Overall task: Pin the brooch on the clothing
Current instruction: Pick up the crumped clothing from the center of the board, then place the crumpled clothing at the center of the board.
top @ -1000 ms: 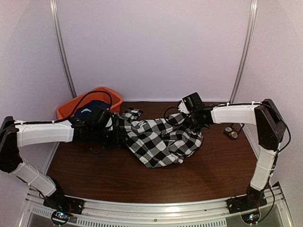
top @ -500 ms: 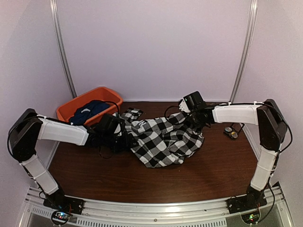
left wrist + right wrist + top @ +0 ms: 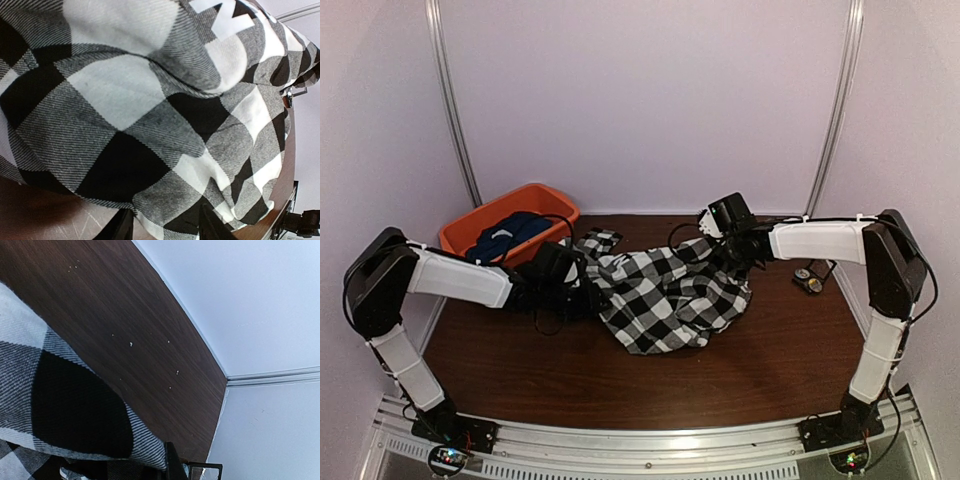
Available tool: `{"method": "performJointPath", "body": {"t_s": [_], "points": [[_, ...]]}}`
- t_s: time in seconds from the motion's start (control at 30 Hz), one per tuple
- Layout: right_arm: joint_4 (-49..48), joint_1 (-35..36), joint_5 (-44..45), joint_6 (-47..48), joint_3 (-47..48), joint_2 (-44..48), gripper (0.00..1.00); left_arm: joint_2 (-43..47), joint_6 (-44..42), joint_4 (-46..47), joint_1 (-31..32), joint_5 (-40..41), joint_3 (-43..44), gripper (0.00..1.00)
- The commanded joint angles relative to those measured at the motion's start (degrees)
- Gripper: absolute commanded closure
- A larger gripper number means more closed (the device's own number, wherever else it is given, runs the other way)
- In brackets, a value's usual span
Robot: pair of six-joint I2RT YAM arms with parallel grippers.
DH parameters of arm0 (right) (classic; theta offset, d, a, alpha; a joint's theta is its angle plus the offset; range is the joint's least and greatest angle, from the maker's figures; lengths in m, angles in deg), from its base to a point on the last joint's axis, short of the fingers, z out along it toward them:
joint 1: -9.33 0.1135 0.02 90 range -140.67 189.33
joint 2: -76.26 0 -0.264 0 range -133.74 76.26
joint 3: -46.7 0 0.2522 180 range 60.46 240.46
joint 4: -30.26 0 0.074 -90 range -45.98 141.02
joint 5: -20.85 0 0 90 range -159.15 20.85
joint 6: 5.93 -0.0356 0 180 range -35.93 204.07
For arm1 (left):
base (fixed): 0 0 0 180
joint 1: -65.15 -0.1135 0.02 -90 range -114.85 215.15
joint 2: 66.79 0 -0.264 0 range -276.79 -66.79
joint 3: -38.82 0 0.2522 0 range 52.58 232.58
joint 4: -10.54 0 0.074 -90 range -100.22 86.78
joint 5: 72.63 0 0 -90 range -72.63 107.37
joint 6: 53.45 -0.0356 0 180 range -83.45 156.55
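Note:
The clothing [image 3: 670, 292], a black-and-white checked shirt, lies bunched in the middle of the table. Its white block lettering [image 3: 220, 17] shows in the left wrist view. My left gripper [image 3: 582, 292] is low at the shirt's left edge. Its fingers [image 3: 122, 227] stand apart, with a fold of the hem [image 3: 165, 220] between them. My right gripper [image 3: 735, 255] is shut on the shirt's upper right edge, and checked cloth [image 3: 75, 415] drapes over its finger [image 3: 172, 465]. A small round brooch [image 3: 814, 285] lies on the table to the right of the shirt.
An orange basket [image 3: 550, 200] at the back left holds a dark navy garment [image 3: 505, 235]. A second small dark round piece [image 3: 803, 273] lies beside the brooch. Pale walls close in the table [image 3: 620, 375] on three sides.
My left arm has moved slightly right, its gripper still at the shirt's left edge. The right arm has stayed put.

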Motion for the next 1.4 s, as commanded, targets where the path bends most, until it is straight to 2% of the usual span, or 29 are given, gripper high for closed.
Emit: {"method": "performJointPath", "body": {"t_s": [0.0, 0.1, 0.17, 0.23, 0.5, 0.8, 0.97, 1.2, 1.37], "points": [[0.1, -0.6, 1.0, -1.0, -0.5, 2.2, 1.00, -1.4, -1.2, 2.3, -0.3, -0.1, 1.5, 0.56], [0.1, -0.5, 1.0, -1.0, -0.4, 2.4, 1.00, -1.5, -1.4, 2.4, -0.3, 0.1, 1.4, 0.67], [0.0, -0.5, 1.1, -0.9, -0.4, 2.4, 1.00, -1.5, -1.4, 2.8, -0.3, 0.0, 1.3, 0.80], [-0.1, -0.5, 1.2, -0.9, -0.4, 2.3, 1.00, -1.1, -1.4, 3.4, -0.3, -0.4, 1.3, 0.99], [-1.4, -1.1, 1.9, -0.9, 0.1, 2.2, 1.00, 8.3, -5.3, 1.6, -0.3, 1.8, 4.8, 1.00], [-1.0, -1.2, 2.1, 1.6, 3.4, 5.6, 1.00, 28.3, -15.4, -13.9, -0.3, 15.3, 11.3, 1.00], [3.9, -0.2, -3.1, 5.7, 1.6, 10.5, 1.00, 38.6, -17.4, -20.6, -0.3, 17.0, 9.3, 1.00], [11.8, 8.4, -12.3, 15.5, -11.1, 23.2, 1.00, 51.6, -17.3, -34.8, -0.3, 17.1, 3.8, 1.00], [21.4, 14.7, -14.5, 15.1, -15.2, 25.0, 1.00, 57.7, -14.3, -44.9, -0.3, 18.7, -1.4, 1.00]]}}
